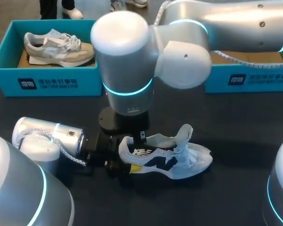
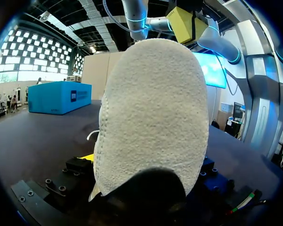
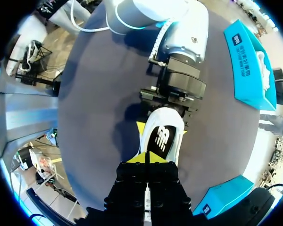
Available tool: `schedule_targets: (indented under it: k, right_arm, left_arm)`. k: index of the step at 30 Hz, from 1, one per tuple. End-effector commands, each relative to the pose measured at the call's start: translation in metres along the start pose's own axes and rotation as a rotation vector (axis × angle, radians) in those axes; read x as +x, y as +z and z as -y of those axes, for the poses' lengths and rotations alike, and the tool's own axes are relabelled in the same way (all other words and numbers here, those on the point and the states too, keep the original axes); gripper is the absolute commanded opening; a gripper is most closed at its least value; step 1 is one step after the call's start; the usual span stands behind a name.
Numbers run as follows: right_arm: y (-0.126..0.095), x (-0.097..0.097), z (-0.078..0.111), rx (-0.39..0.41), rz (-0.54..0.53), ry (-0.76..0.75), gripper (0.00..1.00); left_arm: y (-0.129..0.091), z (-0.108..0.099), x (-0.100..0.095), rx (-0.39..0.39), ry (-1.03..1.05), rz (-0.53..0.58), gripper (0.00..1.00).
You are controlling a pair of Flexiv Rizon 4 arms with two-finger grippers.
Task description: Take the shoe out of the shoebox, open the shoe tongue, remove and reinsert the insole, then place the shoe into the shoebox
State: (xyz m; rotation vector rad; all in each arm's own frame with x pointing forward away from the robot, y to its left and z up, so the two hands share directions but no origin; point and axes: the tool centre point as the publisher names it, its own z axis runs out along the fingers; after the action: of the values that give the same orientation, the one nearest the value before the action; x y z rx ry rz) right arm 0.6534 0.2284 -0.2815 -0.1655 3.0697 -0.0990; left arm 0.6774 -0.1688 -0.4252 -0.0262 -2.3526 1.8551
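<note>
Left pincer (image 1: 124, 156): clamped on the heel of the white mesh trainer with navy and yellow side panels (image 1: 172, 160), which is stood on its sole on the dark table (image 1: 236, 122). A teal cardboard shoebox (image 1: 52, 84) is set well behind the trainer. Right pincer (image 3: 148, 159): tips pressed together, held at the black printed insole (image 3: 162, 139) inside the trainer.
</note>
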Motion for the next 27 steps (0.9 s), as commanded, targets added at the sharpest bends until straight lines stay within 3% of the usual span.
schedule_targets:
  k: [1,15,27]
  right_arm:
    - [0.024,-0.004,-0.002,-0.014,0.001,0.004,0.0]
    - [0.062,-0.018,0.007,-0.002,0.025,-0.01,0.0]
    - [0.092,-0.027,0.025,-0.027,0.028,-0.007,0.0]
  left_arm:
    - [0.003,-0.003,0.001,-0.002,0.0,0.002,0.0]
    - [0.003,-0.003,0.001,-0.002,0.0,0.002,0.0]
    - [0.003,-0.003,0.001,-0.002,0.0,0.002,0.0]
